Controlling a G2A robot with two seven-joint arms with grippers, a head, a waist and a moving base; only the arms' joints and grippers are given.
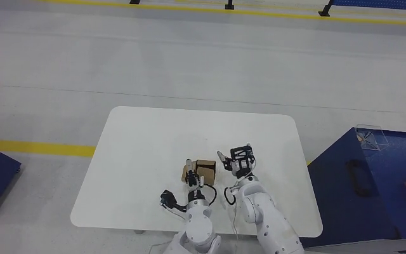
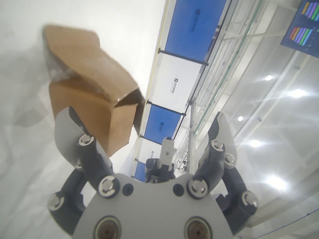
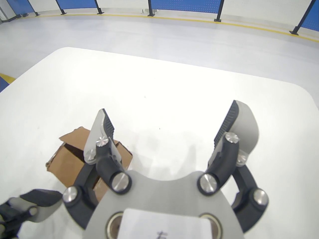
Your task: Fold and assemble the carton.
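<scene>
White table (image 1: 158, 127) first: its top looks smooth, and I judge that the biggest hazard, because a sideways push could send the box skating across it rather than folding. The brown carton (image 1: 203, 169) sits toward the near edge of the table, between the two arms. It is stood up into a box shape, with at least one end open and a flap (image 3: 74, 134) sticking out loose. Cardboard this light will probably tip or collapse toward flat if only one side is pressed. The right gripper (image 3: 170, 116) hangs just beside the carton with its jaws spread wide and nothing between them. From here a closing move would bite air, and a drop straight down could crush the near wall instead of catching the flap. The left gripper (image 2: 144, 128) is also spread wide and holds nothing. One of its fingers (image 2: 66, 130) lies up against the carton's side wall, though I cannot tell whether it really touches. If that finger drags while the other arm pushes, I expect the box to twist or skew. The loose flap is the smallest worry: it could spring open again after a fold, or end up tucked outside the wall rather than inside.
</scene>
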